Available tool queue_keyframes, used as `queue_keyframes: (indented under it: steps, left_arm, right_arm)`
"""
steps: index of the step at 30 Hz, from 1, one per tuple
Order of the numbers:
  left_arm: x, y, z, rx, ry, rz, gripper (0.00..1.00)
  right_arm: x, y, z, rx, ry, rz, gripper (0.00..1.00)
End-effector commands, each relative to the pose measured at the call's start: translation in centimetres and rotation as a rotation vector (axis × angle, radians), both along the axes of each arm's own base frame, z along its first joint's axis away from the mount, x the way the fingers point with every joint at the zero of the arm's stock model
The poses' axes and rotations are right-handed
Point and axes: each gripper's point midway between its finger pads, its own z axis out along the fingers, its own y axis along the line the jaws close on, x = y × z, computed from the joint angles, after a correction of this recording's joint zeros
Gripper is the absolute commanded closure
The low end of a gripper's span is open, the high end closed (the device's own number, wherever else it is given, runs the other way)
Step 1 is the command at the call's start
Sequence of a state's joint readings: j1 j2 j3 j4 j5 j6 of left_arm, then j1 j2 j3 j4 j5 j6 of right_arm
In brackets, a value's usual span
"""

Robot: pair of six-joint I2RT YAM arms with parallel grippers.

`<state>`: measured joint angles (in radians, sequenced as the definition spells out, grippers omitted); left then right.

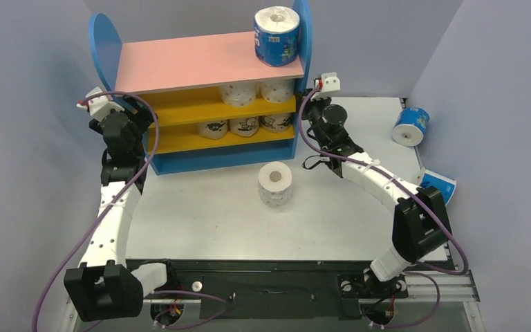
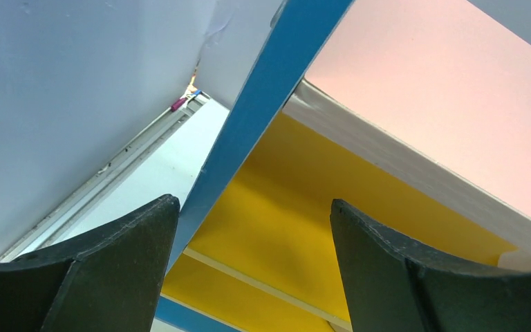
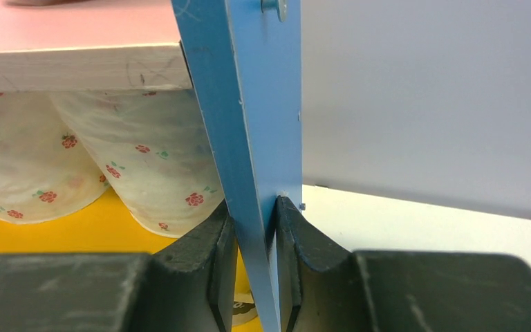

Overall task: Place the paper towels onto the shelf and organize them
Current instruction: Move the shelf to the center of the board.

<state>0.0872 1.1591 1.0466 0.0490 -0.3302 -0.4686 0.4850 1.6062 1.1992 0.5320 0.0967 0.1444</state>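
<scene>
Right hand grips the shelf; its arm half-hides a blue-and-white roll.

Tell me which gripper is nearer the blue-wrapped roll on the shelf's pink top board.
Right. The right gripper is shut on the right side panel, just below the blue-wrapped roll. The left gripper is open around the left side panel, at the opposite end.
</scene>
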Motion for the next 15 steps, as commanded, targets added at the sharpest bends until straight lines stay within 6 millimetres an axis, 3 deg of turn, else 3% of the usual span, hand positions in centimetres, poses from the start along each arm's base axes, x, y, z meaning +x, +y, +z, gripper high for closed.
queue_keyframes:
  steps: [1, 9, 15]
  left_arm:
    - [-0.9, -3.0, 1.9, -0.012, -0.071, -0.082, 0.22]
    - [-3.1, -6.7, 2.4, -0.027, -0.081, -0.173, 0.22]
    - [-5.2, -8.6, 1.8, -0.015, -0.040, -0.225, 0.19]
  right_arm:
    - [-2.5, -5.5, 4.9, 0.112, -0.081, -0.147, 1.00]
    - [-5.4, -9.8, 3.4, 0.098, -0.025, -0.246, 1.00]
    - [-7.3, -11.5, 3.1, 0.093, 0.002, -0.277, 1.00]
